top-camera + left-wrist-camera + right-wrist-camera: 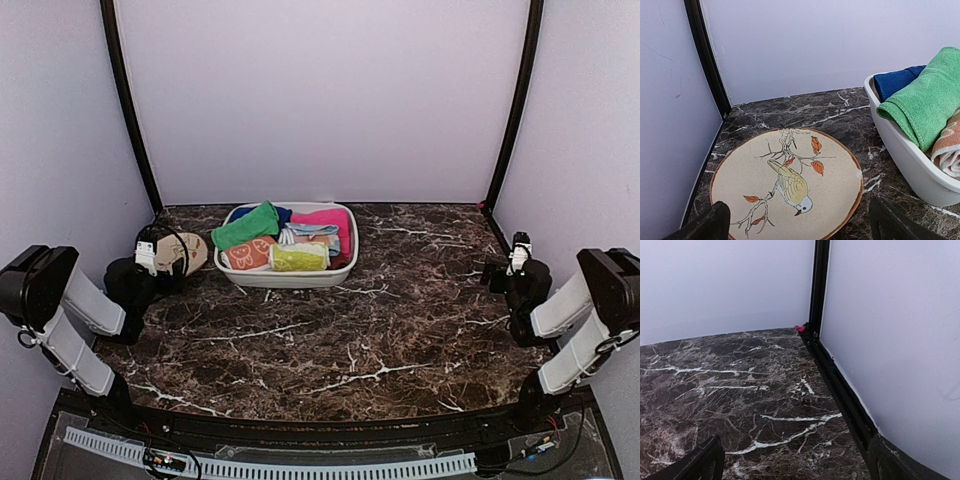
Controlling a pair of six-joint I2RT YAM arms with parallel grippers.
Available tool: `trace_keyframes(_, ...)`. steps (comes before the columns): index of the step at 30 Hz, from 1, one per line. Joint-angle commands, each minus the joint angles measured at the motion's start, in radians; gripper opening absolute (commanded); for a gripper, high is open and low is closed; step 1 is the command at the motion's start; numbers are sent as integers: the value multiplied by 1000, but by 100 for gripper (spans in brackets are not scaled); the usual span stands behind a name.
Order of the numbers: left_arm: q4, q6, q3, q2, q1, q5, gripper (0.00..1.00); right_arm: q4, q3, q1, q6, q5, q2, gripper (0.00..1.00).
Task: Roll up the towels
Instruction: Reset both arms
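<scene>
Left wrist view: the left gripper [797, 220] has its two fingers spread wide at the lower corners of the frame, with nothing between them. It hangs above a speckled plate [790, 185] painted with a bird, which fills the lower centre of the frame. At the right edge stands the white tub [900, 155], with a green towel [925, 107] draped over its rim, a blue towel [900, 80] behind it and an orange patterned towel [947, 145] below.

Right wrist view: the right gripper [795, 460] is likewise spread and empty, its fingers in the lower corners over bare marble table [740, 390], facing the corner post at upper centre.

Top external view: both arms sit drawn back at the left and right edges. The tub sits at centre, slightly left, holding all the towels; a yellow towel [298, 257] and the orange one appear rolled at its near side, and a pink towel [325, 220] lies at the far right. The green one looks folded or loosely bundled; whether it is rolled I cannot tell.

Judgement: no towel is in hand or on the table. The scene fits either towels waiting in the tub for rolling or rolled towels returned to it. Any further roll would call for one arm lifting a towel out onto the open marble at lower centre.
</scene>
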Motion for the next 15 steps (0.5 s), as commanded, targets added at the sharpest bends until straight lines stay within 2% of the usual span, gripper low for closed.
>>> trace_keyframes(1, 18, -19, 7, -10, 3, -22, 99, 93, 28, -34, 29, -160, 17, 100)
trace_keyframes(3, 27, -17, 5, -8, 4, -20, 99, 50, 35, -34, 26, -155, 0, 100)
trace_keyframes(5, 24, -17, 6, -7, 4, -20, 99, 90, 26, -34, 28, -154, 11, 100)
trace_keyframes(15, 24, -18, 6, -8, 4, -20, 99, 78, 31, -32, 26, -158, 11, 100)
